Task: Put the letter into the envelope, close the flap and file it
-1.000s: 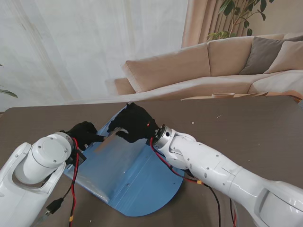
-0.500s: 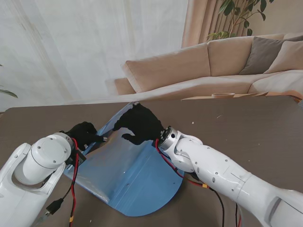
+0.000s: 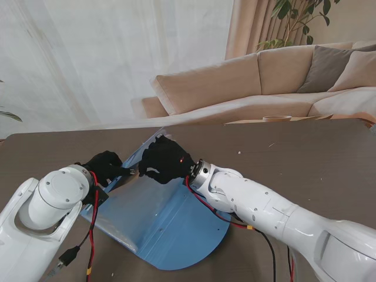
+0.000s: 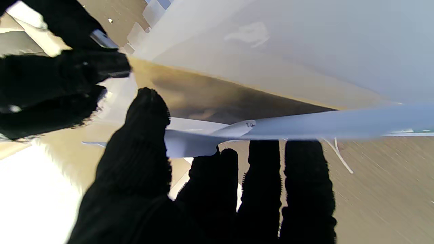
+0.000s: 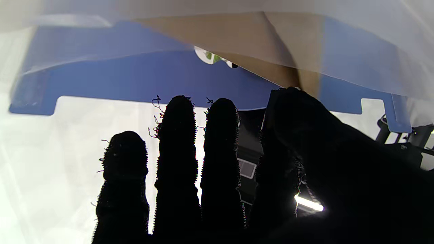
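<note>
While the blue envelope point(image 3: 161, 226) is held partly up off the brown desk point(image 3: 305, 158) with its rounded flap open toward me, both gloved hands work its far edge — the left robot hand point(image 3: 104, 166) has its thumb and fingers around the blue edge of the envelope's mouth, right at the envelope's left far corner. Just beside it, the right robot hand point(image 3: 164, 160) is tipped upward at the far edge with fingers point(image 5: 176, 142) straight and slightly apart — whether it actually grips anything, I cannot tell.
</note>
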`<state>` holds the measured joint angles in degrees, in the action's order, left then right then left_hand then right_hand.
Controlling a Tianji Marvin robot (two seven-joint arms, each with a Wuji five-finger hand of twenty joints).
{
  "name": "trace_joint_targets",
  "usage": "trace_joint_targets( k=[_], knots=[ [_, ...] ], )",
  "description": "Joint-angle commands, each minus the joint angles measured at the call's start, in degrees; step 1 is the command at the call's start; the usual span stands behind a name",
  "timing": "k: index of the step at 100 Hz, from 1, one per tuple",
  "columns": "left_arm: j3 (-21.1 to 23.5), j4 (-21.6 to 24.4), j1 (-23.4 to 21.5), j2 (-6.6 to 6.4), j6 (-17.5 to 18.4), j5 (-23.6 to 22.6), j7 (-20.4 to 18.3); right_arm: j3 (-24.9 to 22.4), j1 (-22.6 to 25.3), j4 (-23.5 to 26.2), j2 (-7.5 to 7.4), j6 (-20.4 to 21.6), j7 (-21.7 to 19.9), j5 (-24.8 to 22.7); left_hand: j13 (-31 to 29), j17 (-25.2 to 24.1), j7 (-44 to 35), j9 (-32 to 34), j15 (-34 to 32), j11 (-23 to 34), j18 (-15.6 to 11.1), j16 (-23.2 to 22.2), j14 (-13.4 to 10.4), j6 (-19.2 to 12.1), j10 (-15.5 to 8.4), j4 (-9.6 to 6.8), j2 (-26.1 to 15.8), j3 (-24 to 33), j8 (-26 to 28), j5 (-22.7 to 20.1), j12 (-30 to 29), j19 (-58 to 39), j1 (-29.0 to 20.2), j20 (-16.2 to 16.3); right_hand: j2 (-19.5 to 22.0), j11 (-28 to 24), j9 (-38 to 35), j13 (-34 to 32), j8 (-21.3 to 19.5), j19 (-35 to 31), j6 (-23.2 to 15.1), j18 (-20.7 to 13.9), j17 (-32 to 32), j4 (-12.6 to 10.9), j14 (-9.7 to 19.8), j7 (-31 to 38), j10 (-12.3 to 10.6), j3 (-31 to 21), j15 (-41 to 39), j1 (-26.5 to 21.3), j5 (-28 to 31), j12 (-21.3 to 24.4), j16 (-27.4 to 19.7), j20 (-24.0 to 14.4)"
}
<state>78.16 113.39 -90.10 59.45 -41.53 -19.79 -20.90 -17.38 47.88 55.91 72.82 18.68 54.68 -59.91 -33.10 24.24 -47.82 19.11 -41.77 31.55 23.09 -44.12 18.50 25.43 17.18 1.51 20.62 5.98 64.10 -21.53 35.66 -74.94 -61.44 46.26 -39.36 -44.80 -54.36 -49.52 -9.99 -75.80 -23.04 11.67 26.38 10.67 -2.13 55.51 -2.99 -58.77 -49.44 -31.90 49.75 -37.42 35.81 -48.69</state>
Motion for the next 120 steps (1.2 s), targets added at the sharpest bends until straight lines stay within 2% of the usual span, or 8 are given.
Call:
trace_joint_targets(
  k=[1, 14, 25, 35, 49, 81, 102, 120],
  knots=[
    [-0.5, 1.0, 0.1, 0.64, 0.0, 0.4, -0.8, 0.5, -0.5, -0.7, 1.17, 0.6, -0.5, 0.0, -7.5, 0.4, -7.0, -1.3, -8.0, 0.9, 1.4, -2.4, -1.2, -2.8, -0.8, -0.26, -7.5, 3.8, 6.7, 3.3, 1.0, -1.4, -9.9, 1.0, 1.0, -1.0, 0.4, 1.8, 1.0, -0.9, -2.4, -0.1, -0.9, 0.1, -0.9, 0.7, 0.1, 0.4, -1.1, -1.8, 2.1, -0.7, 1.0, -0.6],
    [-1.1, 1.1, 0.4, 0.74, -0.4, 1.3, -0.5, 1.8, -1.3, -1.9, 1.95, 0.9, -0.2, 0.2, -7.3, 0.3, -7.0, -1.5, -7.5, 0.9, 1.4, -2.1, -1.2, -2.7, -0.8, -0.23, -7.6, 3.7, 6.8, 3.4, 1.0, -1.1, -10.1, 0.9, 1.2, -0.9, 0.6, 2.0, 1.3, -0.9, -2.4, -0.1, -0.9, 0.1, -0.8, 0.6, -0.1, 0.6, -1.3, -1.6, 1.8, -0.9, 1.1, -0.7],
    [-1.3, 1.1, 0.5, 0.76, -0.4, 1.3, -0.5, 1.4, -1.0, -1.3, 1.65, 0.5, -0.5, 0.1, -7.3, 0.2, -7.0, -1.6, -7.1, 0.9, 1.4, -1.9, -1.2, -2.7, -0.7, -0.23, -7.7, 3.6, 6.8, 3.4, 1.0, -0.7, -10.3, 0.7, 1.3, -0.8, 0.6, 1.9, 1.6, -0.9, -2.6, -0.2, -0.8, 0.1, -0.7, 0.6, -0.2, 0.7, -1.2, -1.6, 1.7, -0.9, 1.1, -0.7],
    [-1.3, 0.9, 0.4, 0.92, 0.0, 0.8, 0.1, -0.6, 0.2, 0.9, 0.53, 0.2, -1.7, 0.0, -7.3, 0.2, -7.0, -1.6, -6.7, 0.9, 1.4, -1.7, -0.9, -2.6, -0.8, -0.24, -7.7, 3.4, 6.9, 3.4, 1.0, -0.5, -10.3, 0.6, 1.2, -0.7, 0.8, 2.0, 1.7, -0.9, -2.1, -0.2, -0.9, 0.1, -0.8, 0.6, -0.1, 0.7, -1.0, -1.3, 1.4, -0.8, 1.0, -0.7],
    [-1.1, 0.5, -0.2, 1.35, 1.8, -0.7, 1.6, -5.8, 3.9, 7.0, -2.18, -0.4, -5.0, -0.7, -7.0, -0.1, -7.0, -1.6, -6.6, 1.0, 1.6, -1.7, -0.8, -2.7, -0.9, -0.25, -7.8, 3.2, 6.9, 3.5, 1.0, -0.1, -10.4, 0.5, 1.0, 1.4, 2.1, 2.6, 0.9, -0.6, -0.4, -0.3, -1.3, -0.2, -0.9, -0.2, 0.0, 1.1, 1.5, 1.0, -1.6, 1.1, -0.4, -0.7],
    [-1.0, 0.8, -4.2, 2.04, 8.7, -3.0, 4.2, -26.9, 22.2, 27.6, -8.46, -1.2, -17.5, -3.6, -4.7, -2.7, -6.9, -2.4, -5.6, 0.9, 1.5, -1.7, -0.2, -3.8, -2.1, -0.21, -8.0, 2.5, 6.3, 3.9, 1.1, 1.3, -9.9, 0.6, 0.9, 8.3, 5.5, 3.7, -0.9, 4.2, 2.2, 1.0, -3.7, -1.2, -1.0, -3.8, 0.4, 3.1, 12.0, 2.8, -8.1, 9.7, -5.9, 1.5],
    [-3.9, 0.6, -5.5, 1.97, 9.4, -3.5, 4.5, -39.1, 34.6, 37.6, -10.1, -1.0, -23.1, -4.9, -2.1, -5.6, -2.4, -3.9, -3.6, -0.2, 1.4, -1.5, 0.5, -4.6, -2.8, -0.86, -7.0, 1.3, -0.8, 4.4, 0.6, 4.0, -6.5, 0.5, 1.4, 8.9, 6.4, 4.2, -1.1, 4.9, 2.9, 1.5, -4.6, -1.5, -1.4, -4.9, 0.7, 3.5, 13.5, 2.8, -8.8, 10.5, -6.4, 1.7],
    [-7.0, -0.2, -5.8, 2.09, 9.0, -3.9, 5.4, -46.1, 42.5, 42.3, -10.53, -1.3, -24.7, -5.5, 0.4, -7.8, 2.6, -5.6, -1.2, -1.2, 1.2, -1.2, 1.3, -4.6, -3.2, 0.02, -6.1, 7.5, -1.3, 3.9, 0.3, 6.6, 2.6, 0.4, 1.4, 8.8, 6.4, 4.3, -1.4, 5.0, 3.3, 1.7, -4.9, -1.7, -1.6, -5.3, 0.8, 3.5, 13.5, 2.7, -8.7, 10.7, -6.4, 1.6]
  ],
)
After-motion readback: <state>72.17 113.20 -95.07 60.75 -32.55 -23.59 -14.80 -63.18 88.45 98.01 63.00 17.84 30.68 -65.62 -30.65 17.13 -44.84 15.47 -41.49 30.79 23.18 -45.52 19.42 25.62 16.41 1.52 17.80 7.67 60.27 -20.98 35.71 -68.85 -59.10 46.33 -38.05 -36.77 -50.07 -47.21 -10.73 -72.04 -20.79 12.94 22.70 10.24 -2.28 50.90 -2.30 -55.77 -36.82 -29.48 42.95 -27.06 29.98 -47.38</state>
